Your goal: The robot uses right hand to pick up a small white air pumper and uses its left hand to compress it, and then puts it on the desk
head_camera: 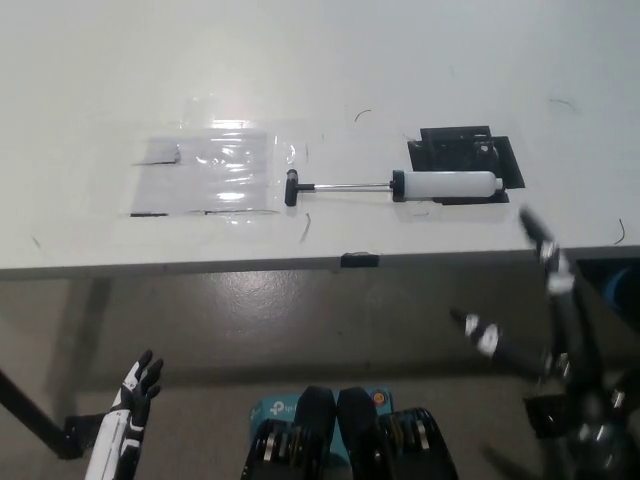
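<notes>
The small white air pump [445, 186] lies flat on the white desk [320, 70], its body at the right. Its metal rod is drawn out to the left and ends in a black T-handle [292, 188]. My black right hand [545, 300] is raised at the lower right, below and to the right of the pump, fingers spread and holding nothing. My white left hand [135, 395] hangs low at the bottom left, below the desk's front edge, fingers apart and empty.
A clear plastic sheet [215, 172] is taped to the desk left of the handle. A black patch [465, 160] lies under the pump's body. A black tab [360, 260] marks the desk's front edge. Floor shows below.
</notes>
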### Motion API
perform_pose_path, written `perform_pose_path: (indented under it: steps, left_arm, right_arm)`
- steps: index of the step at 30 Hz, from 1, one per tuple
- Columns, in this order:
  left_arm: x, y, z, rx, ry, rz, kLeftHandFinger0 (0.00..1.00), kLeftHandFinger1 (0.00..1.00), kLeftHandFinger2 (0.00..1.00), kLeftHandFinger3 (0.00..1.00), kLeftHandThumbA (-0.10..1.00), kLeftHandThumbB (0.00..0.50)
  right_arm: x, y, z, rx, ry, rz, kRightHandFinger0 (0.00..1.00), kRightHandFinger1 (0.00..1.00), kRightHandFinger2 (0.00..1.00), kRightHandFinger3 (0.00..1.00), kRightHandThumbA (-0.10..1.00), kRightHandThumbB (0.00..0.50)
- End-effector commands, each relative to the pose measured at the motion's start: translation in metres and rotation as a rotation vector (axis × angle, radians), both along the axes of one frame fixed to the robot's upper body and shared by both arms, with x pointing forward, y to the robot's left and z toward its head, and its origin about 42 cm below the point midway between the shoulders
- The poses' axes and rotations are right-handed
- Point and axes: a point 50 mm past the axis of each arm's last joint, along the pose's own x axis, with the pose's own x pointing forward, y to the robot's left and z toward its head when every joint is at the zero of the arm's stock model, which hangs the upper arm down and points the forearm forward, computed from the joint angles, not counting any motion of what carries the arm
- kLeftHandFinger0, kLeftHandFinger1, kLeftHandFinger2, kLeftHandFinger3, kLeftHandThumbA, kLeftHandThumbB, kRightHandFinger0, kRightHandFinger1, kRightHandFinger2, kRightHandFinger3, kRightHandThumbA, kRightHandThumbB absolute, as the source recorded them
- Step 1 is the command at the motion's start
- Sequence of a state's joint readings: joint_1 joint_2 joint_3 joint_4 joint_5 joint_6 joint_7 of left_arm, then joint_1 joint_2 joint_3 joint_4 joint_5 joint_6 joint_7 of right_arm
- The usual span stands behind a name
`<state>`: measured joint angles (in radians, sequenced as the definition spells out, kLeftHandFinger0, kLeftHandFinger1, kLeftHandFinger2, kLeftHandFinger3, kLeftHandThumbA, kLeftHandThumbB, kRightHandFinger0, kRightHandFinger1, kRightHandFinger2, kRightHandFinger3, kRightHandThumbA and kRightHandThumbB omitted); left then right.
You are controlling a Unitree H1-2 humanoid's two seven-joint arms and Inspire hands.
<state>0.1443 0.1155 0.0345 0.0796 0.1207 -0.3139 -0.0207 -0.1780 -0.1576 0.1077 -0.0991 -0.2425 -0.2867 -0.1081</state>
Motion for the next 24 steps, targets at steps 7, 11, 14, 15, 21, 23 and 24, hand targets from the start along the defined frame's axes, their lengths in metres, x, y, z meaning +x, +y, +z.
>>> perform_pose_path:
  steps: [7, 11, 14, 15, 21, 23, 24]
  left_arm:
    - [0.007, 0.003, 0.019, 0.016, -0.127, 0.010, 1.00, 1.00, 1.00, 1.00, 1.00, 0.128]
    - [0.009, 0.003, 0.020, 0.022, -0.126, 0.009, 1.00, 1.00, 1.00, 1.00, 1.00, 0.132]
    - [0.008, 0.003, 0.019, 0.025, -0.123, 0.006, 1.00, 1.00, 1.00, 1.00, 1.00, 0.125]
    - [0.008, 0.004, 0.019, 0.028, -0.122, 0.004, 1.00, 1.00, 1.00, 1.00, 1.00, 0.123]
    - [0.007, 0.004, 0.018, 0.028, -0.118, 0.006, 1.00, 1.00, 1.00, 1.00, 1.00, 0.119]
    - [0.007, 0.004, 0.018, 0.030, -0.119, 0.006, 1.00, 1.00, 1.00, 1.00, 1.00, 0.119]
    - [0.007, 0.004, 0.018, 0.031, -0.119, 0.006, 1.00, 1.00, 1.00, 1.00, 1.00, 0.121]
  right_arm:
    - [0.147, -0.004, 0.139, -0.553, 0.216, 0.151, 1.00, 1.00, 1.00, 1.00, 0.99, 0.344]
    - [0.187, 0.004, 0.146, -0.638, 0.350, 0.159, 1.00, 1.00, 1.00, 1.00, 1.00, 0.365]
    - [0.209, 0.009, 0.146, -0.723, 0.435, 0.143, 1.00, 1.00, 1.00, 1.00, 1.00, 0.391]
    - [0.220, 0.013, 0.146, -0.754, 0.474, 0.141, 1.00, 1.00, 1.00, 1.00, 1.00, 0.406]
    - [0.249, 0.031, 0.141, -0.874, 0.589, 0.097, 1.00, 1.00, 1.00, 1.00, 1.00, 0.453]
    - [0.253, 0.033, 0.141, -0.873, 0.619, 0.091, 1.00, 1.00, 1.00, 1.00, 1.00, 0.464]
    - [0.256, 0.035, 0.141, -0.874, 0.629, 0.090, 1.00, 1.00, 1.00, 1.00, 1.00, 0.476]
